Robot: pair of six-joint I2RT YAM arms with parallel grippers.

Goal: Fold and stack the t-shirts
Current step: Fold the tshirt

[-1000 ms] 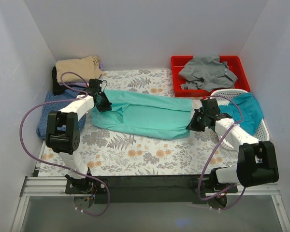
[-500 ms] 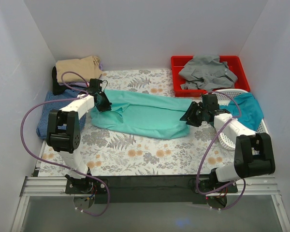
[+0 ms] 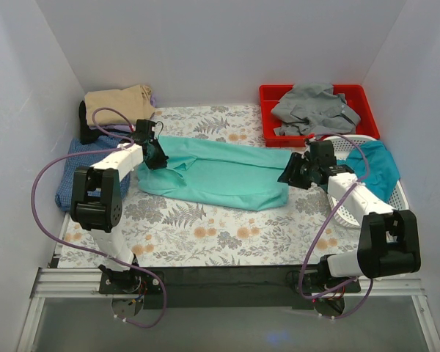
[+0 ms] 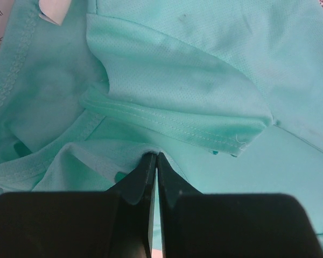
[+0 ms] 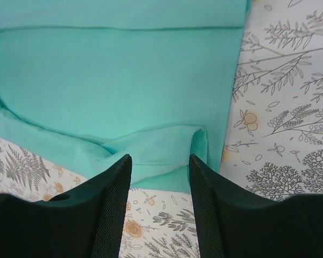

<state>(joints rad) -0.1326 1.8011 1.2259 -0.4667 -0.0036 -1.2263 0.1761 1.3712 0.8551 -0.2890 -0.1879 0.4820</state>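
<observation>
Where the overhead camera looks down on me, the mint green t-shirt (image 3: 216, 174) lies as a long, soft, rumpled band across the middle of the flowered cloth (image 3: 205, 235), with my left claw (image 3: 155, 155) at its left end and my right claw (image 3: 292, 176) at its right end. A folded tan t-shirt (image 3: 119, 101) sits in the far left corner, a blue t-shirt (image 3: 81, 158) lies just beside my left arm, a crumpled grey t-shirt (image 3: 314, 108) fills the red bin (image 3: 268, 95), and a teal t-shirt (image 3: 378, 169) hangs over the slotted white basket (image 3: 352, 141). From up there I cannot tell how my claws stand. My left wrist camera settles that: the left claw (image 4: 153, 158) is pressed together with a thin fold of the mint green t-shirt (image 4: 204, 80) nipped between the tips, and it shows the fine mesh knit, double-stitched hems and a white label (image 4: 53, 9) at the neckline. My right wrist camera shows the right claw (image 5: 159, 161) spread wide, its ribbed black fingers (image 5: 110, 204) gripping nothing, set either side of a turned-up corner of the mint green t-shirt (image 5: 124, 80), whose straight stitched hem meets the flowered cloth (image 5: 280, 107); whether the tips touch the fabric I cannot tell.
</observation>
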